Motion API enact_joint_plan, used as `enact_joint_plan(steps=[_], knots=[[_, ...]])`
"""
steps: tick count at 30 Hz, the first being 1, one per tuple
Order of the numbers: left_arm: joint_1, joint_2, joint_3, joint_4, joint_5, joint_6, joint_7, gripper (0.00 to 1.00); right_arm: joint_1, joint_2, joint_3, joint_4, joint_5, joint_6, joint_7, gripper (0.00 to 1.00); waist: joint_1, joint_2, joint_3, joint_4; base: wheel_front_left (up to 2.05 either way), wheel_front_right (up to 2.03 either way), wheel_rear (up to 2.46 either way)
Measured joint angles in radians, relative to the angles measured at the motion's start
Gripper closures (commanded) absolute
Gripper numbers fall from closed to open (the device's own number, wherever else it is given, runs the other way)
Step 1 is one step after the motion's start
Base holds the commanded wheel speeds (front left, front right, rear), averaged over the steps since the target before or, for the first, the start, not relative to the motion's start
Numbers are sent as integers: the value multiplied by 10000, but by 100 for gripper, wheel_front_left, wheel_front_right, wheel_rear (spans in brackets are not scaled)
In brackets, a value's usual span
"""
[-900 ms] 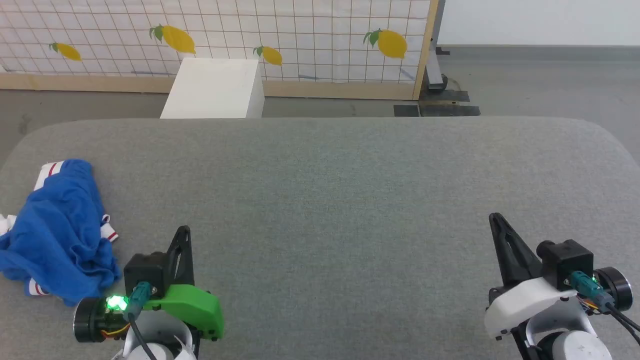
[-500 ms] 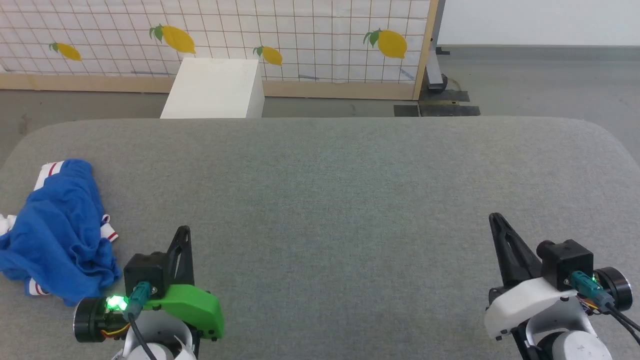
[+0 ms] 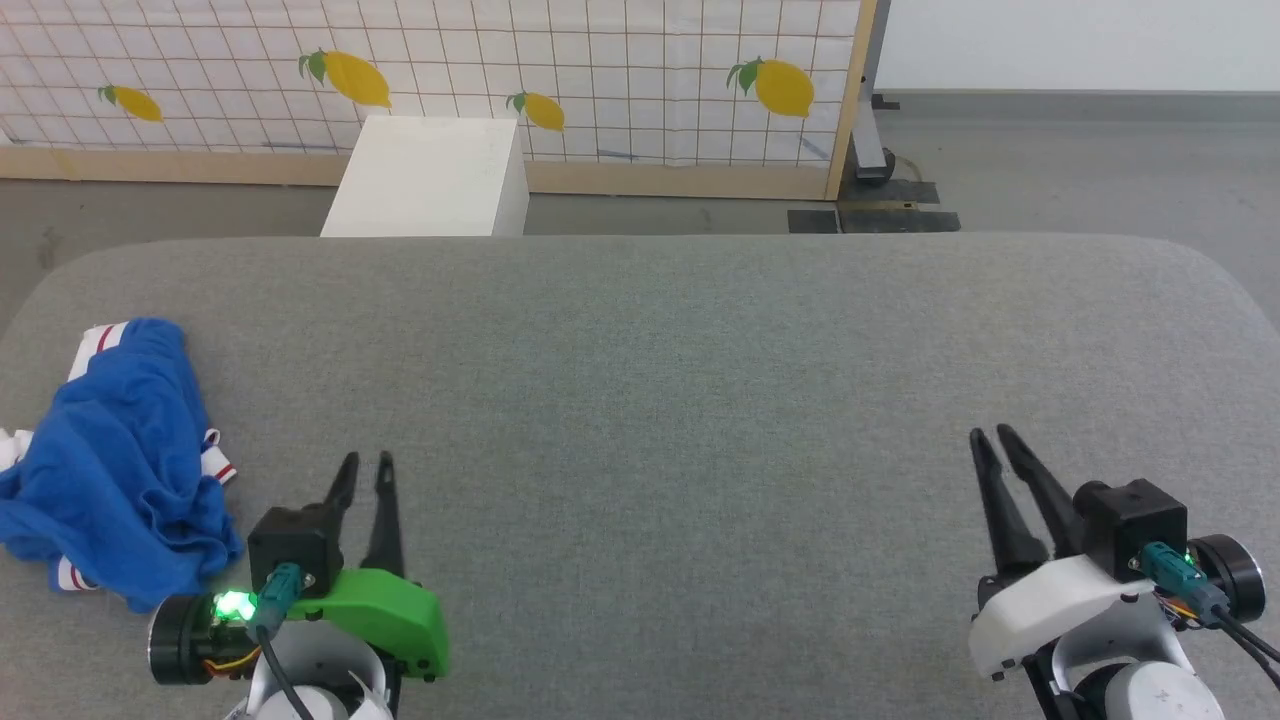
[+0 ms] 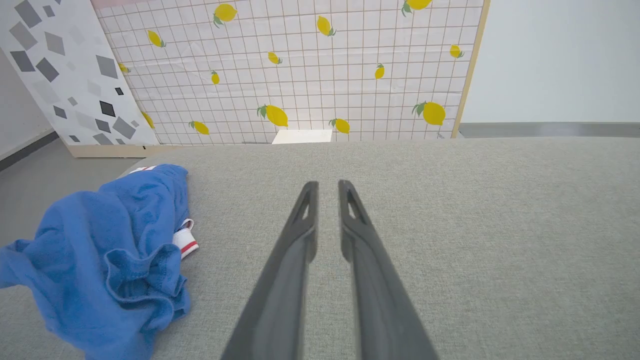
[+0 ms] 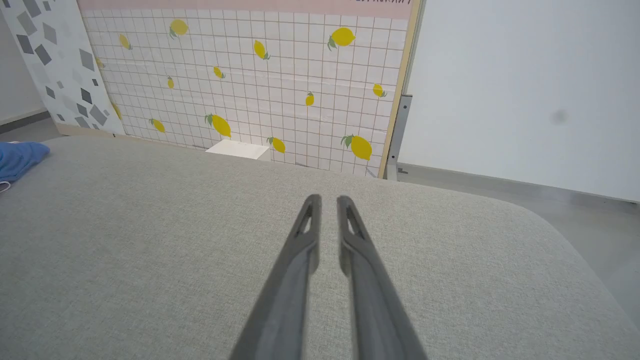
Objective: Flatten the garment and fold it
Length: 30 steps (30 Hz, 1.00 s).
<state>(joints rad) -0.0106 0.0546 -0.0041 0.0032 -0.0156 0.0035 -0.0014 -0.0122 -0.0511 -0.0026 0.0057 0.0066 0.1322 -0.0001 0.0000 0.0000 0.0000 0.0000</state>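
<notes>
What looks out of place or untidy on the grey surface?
The garment lies crumpled in a heap near the left edge of the grey surface, not spread flat. White sleeve ends with red stripes poke out from under the blue cloth. Nothing else stands out.

Before you is a wide grey fabric-covered table (image 3: 700, 350) with rounded corners. One thing lies on it: a royal-blue soft T-shirt (image 3: 120, 470), crumpled in a heap at the table's left edge. White sleeve cuffs with thin red stripes poke out around the heap.
</notes>
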Motion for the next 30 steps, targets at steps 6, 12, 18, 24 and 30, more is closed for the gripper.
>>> enact_joint_plan(steps=[6, 12, 18, 24, 30], knots=[[0, 0, -50, 36, -38, 0, -17, 0, 0, 0, -13, 40, 40, 0, -15, 0, 0, 0, 1, -1, 0, 0, 0], [0, 0, -102, 138, -121, 2, -142, 0, 1, 0, -40, 167, 217, 0, -132, 0, 0, 0, 1, -1, 0, 0, 0], [0, 0, -140, 219, -209, 2, -267, 0, 1, 0, -63, 270, 393, 0, -268, 0, 0, 0, -1, 32, 0, 0, 0], [0, 0, -148, 284, -299, 4, -368, 0, 17, 0, -75, 341, 566, 0, -370, 0, 0, 0, -7, 133, 0, 0, 0], [1, 0, -138, 351, -374, 19, -529, 0, 99, 0, -82, 453, 685, 0, -497, 0, 0, 0, -21, 311, 0, 0, 0]])
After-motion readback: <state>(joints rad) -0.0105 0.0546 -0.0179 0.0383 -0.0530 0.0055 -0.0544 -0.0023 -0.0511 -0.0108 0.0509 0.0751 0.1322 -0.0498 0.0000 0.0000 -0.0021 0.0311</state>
